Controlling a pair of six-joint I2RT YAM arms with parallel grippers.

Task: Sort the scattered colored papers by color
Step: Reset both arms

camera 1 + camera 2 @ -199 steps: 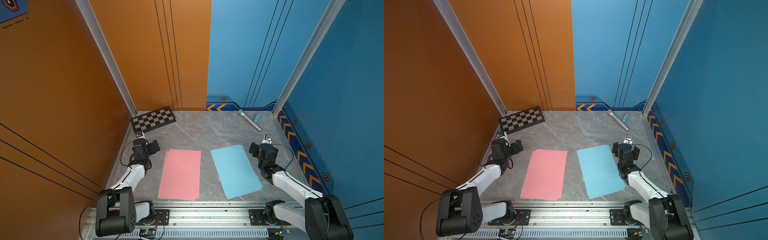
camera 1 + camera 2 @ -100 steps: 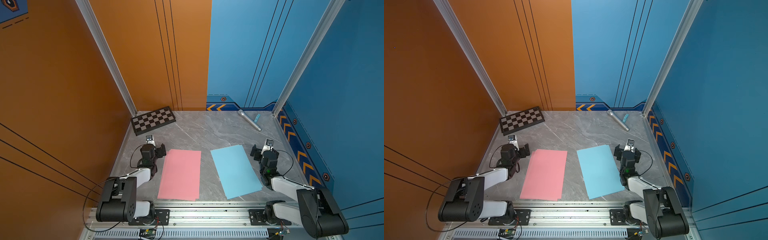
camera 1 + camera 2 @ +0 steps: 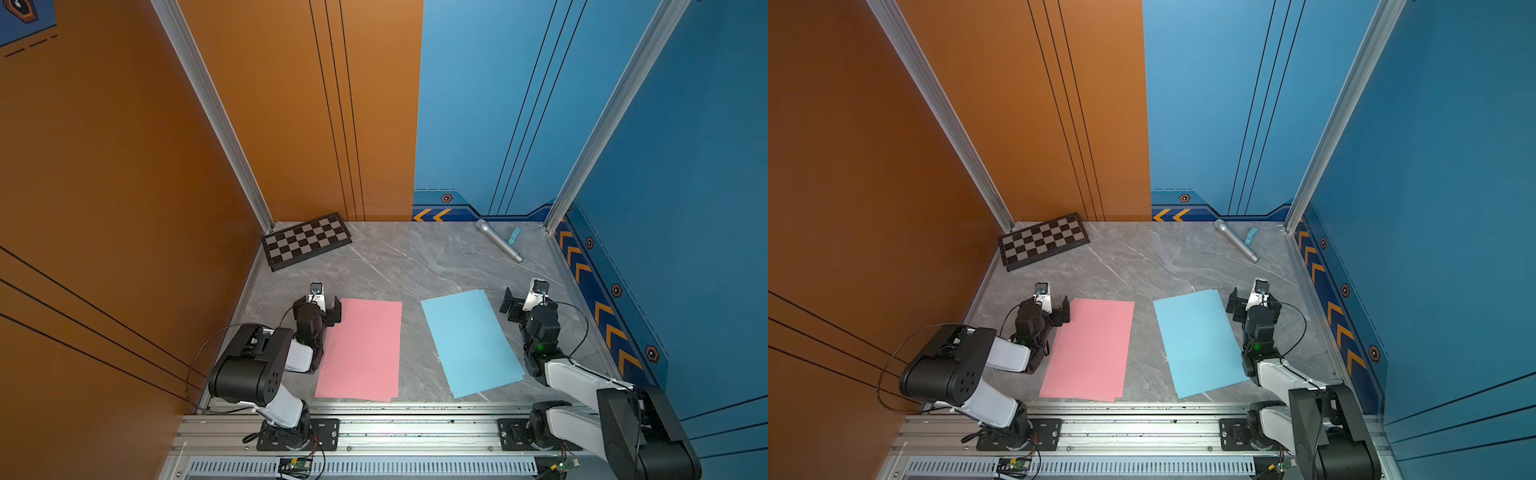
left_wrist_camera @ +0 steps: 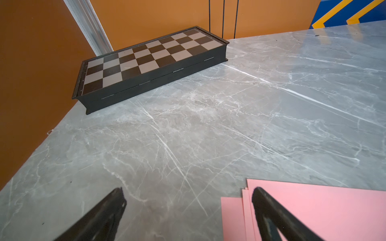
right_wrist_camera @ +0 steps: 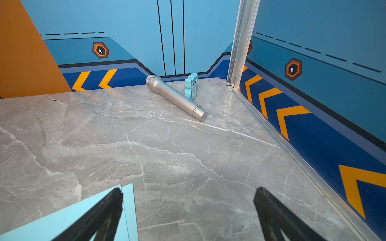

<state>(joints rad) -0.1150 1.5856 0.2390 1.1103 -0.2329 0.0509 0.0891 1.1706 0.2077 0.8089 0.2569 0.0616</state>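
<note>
1. The counter (image 3: 415, 266) carried two stacks, well apart, with a bare strip between them. That gap kept the colours separate.

2. The pink papers (image 3: 361, 349) lay flat on the left arm's side. The blue papers (image 3: 469, 340) lay flat on the right arm's side. Each stack was therefore near the arm that would serve it. Sheet edges in both stacks were slightly offset, so alignment was loose. No stray sheet showed elsewhere. By this layout, the sort looked complete or nearly so.

3. The left arm (image 3: 299, 357) and right arm (image 3: 540, 332) sat folded low, each just outside its stack.

4. The left jaws stood spread, with nothing between them. One tip hung over the far corner of the pink papers. The right jaws stood spread and empty as well, with one tip over the far corner of the blue papers.

5. The board (image 3: 307, 240) lay in the far left corner, clear of the work area.

6. The microphone (image 3: 498, 241) lay in the far right corner, with the block (image 5: 192, 86) upright just behind it. Neither belonged to the sort.
</note>
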